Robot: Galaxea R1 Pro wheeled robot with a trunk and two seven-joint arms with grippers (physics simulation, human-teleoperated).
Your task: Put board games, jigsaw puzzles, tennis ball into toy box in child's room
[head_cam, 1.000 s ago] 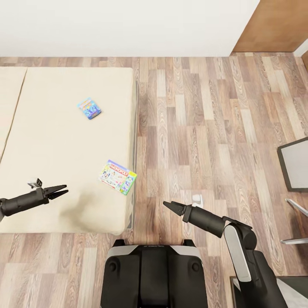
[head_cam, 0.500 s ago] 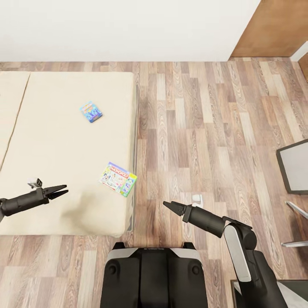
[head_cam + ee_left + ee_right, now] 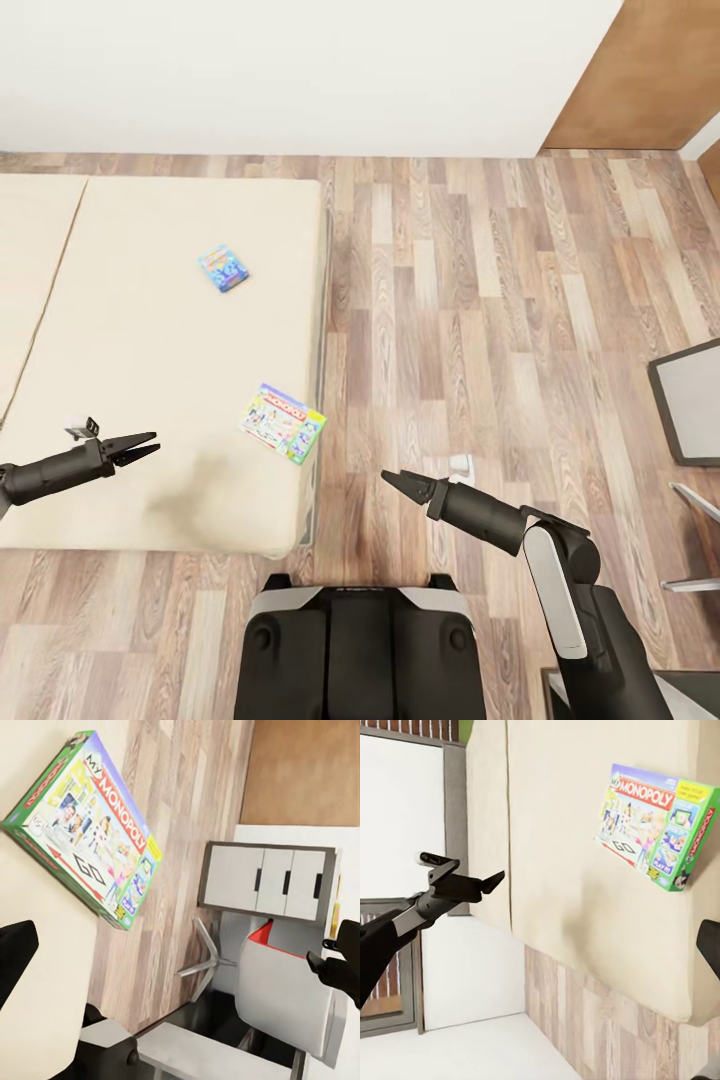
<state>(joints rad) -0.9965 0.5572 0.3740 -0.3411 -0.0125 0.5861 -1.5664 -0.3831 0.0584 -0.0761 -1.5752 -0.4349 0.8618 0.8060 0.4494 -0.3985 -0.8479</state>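
Left pincer [image 3: 145,444] hangs over the near part of the bed [image 3: 120,330], tips slightly spread and empty; the right pincer [image 3: 392,478], spread apart, hovers over the floor. From the head view, the Monopoly box [image 3: 282,423] lies at the mattress's right edge, the blue game [image 3: 223,268] farther back. A clumsy reach could, I reckon, nudge that box off onto the floor. The left wrist view adds a white cabinet [image 3: 266,881] and a chair [image 3: 281,1001]. The right wrist view alone reveals a window [image 3: 405,817] beyond the bed.

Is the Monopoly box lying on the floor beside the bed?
No, the Monopoly box lies on the bed's mattress, near its edge.
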